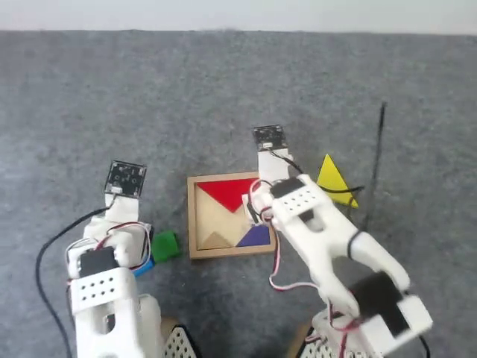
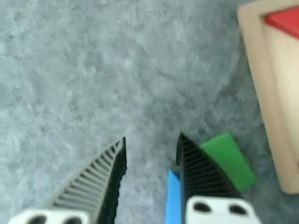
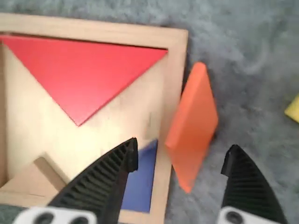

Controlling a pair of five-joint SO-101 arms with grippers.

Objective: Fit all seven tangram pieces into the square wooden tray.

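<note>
1. Wooden tray [image 1: 195, 216] sat at the centre of the high view on the grey mat [image 1: 223, 89].
2. Inside it, a red triangle [image 1: 227, 192] filled the upper part, a dark blue piece [image 1: 256, 236] lay in the lower right corner, and a pale triangle [image 1: 215, 239] lay at the lower left.
3. The right gripper [image 3: 183, 144] hung over the tray's right rim with its fingers spread wide.
4. An orange piece [image 3: 191, 128] stood tilted on edge just outside that rim, between the spread fingers. Neither finger visibly pressed on it.
5. A yellow triangle [image 1: 333, 179] lay on the mat to the right of the tray, apart from it.
6. The left gripper [image 2: 152, 138] was at the lower left of the high view, also spread and holding nothing, with bare mat between its tips.
7. A green piece [image 1: 165, 245] lay just left of the tray, beside one left finger [image 2: 201, 172].
8. A light blue piece [image 1: 144, 266] lay against the same finger, near the green one.
</note>
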